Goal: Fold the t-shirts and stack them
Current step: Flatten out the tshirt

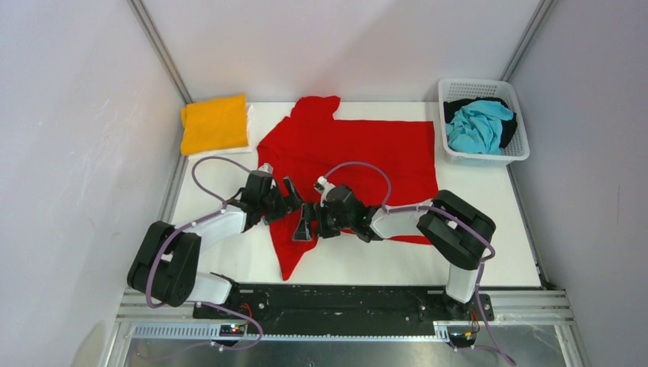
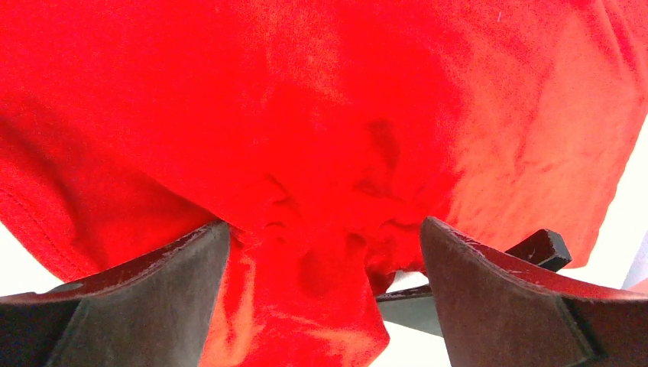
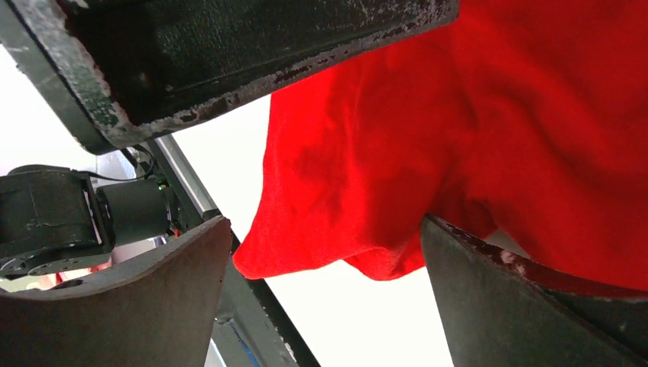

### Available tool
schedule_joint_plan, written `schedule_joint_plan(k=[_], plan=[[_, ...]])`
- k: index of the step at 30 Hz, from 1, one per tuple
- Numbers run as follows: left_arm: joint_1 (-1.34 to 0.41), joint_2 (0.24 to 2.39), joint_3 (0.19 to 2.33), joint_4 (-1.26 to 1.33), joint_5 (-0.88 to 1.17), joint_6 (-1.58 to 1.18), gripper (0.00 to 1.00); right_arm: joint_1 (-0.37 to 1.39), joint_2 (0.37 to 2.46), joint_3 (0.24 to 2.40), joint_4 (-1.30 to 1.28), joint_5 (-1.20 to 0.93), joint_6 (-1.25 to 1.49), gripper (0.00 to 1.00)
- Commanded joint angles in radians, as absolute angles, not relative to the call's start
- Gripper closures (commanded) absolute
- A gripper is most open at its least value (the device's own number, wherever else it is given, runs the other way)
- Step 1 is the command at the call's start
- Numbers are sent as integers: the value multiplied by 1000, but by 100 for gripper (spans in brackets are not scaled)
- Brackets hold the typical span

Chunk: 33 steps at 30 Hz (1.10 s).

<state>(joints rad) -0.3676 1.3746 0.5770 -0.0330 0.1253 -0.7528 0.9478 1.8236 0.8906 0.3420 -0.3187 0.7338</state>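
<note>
The bright red t-shirt (image 1: 367,153) lies spread across the middle of the white table, with a narrow tail hanging toward the near edge. My left gripper (image 1: 296,197) and right gripper (image 1: 307,220) meet over its near-left part. In the left wrist view the left gripper (image 2: 321,229) is open wide, with bunched red cloth (image 2: 321,115) between the fingers. In the right wrist view the right gripper (image 3: 325,229) is open wide, and a red cloth edge (image 3: 535,115) hangs just beyond its fingertips. A folded orange-yellow t-shirt (image 1: 215,122) lies at the back left on a white one (image 1: 249,122).
A white lattice basket (image 1: 522,149) at the back right holds a turquoise t-shirt (image 1: 477,126) and a black one (image 1: 458,103). White walls close in the back and both sides. A black part of the left arm (image 3: 229,46) fills the top of the right wrist view.
</note>
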Motion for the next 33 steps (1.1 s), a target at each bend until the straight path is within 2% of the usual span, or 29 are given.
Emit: schedule_joint_plan(k=[1, 7, 12, 18, 27, 33], plan=[[-353, 1377, 567, -56, 75, -751, 0, 955, 1825, 921, 246, -218, 727, 2], [-336, 1336, 567, -71, 58, -726, 0, 964, 1813, 884, 101, -147, 710, 4], [-330, 1308, 574, -83, 33, -688, 0, 964, 1722, 853, -79, -61, 686, 4], [-328, 1311, 602, -79, 60, -635, 0, 956, 1646, 835, -197, -79, 643, 3], [-371, 1254, 606, -69, 101, -610, 0, 952, 1527, 896, -115, -240, 603, 2], [-521, 1066, 544, -173, -10, -669, 0, 861, 1343, 893, -283, -36, 645, 1]])
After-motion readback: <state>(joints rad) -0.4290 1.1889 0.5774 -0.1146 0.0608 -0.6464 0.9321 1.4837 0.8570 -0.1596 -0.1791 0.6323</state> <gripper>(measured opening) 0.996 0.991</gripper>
